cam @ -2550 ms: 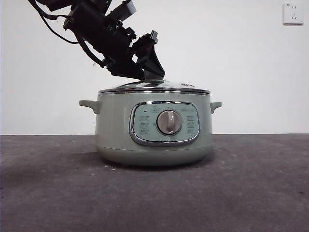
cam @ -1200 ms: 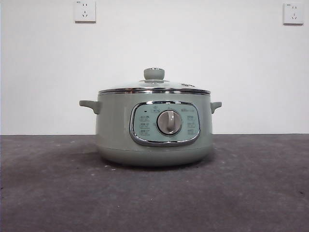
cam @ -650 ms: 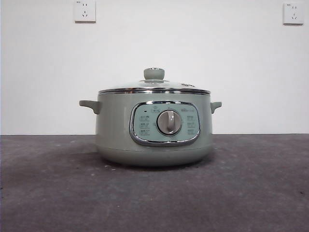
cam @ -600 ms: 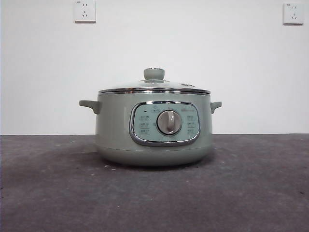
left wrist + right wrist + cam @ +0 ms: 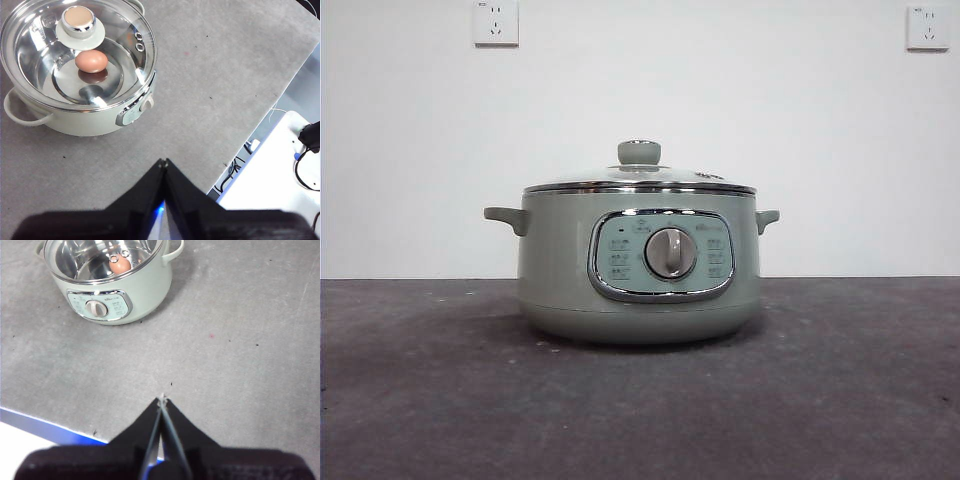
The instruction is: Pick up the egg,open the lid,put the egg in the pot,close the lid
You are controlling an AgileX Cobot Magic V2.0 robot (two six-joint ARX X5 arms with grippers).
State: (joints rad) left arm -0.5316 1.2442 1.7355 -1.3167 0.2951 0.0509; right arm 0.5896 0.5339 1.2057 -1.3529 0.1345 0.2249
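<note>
Pot (image 5: 638, 265) stands upright near the middle of the grey worktop (image 5: 840, 400), control panel and silver dial (image 5: 670, 253) facing the front camera, one small handle out to each side. Lid (image 5: 640, 180) sits seated on the pot's rim, level, green knob (image 5: 639, 152) on top, nothing touching it. Egg (image 5: 91, 61) lies inside the pot on the shiny inner floor, seen through the glass in both wrist views, just beside the knob in the left wrist view. Left hand (image 5: 164, 163) is well apart from the pot, over bare worktop, jaws pressed together at the tips, holding nothing. Right hand (image 5: 161, 400) likewise well clear of the pot, tips closed together, empty. Two wall sockets (image 5: 496, 22) show high on the white wall behind.
</note>
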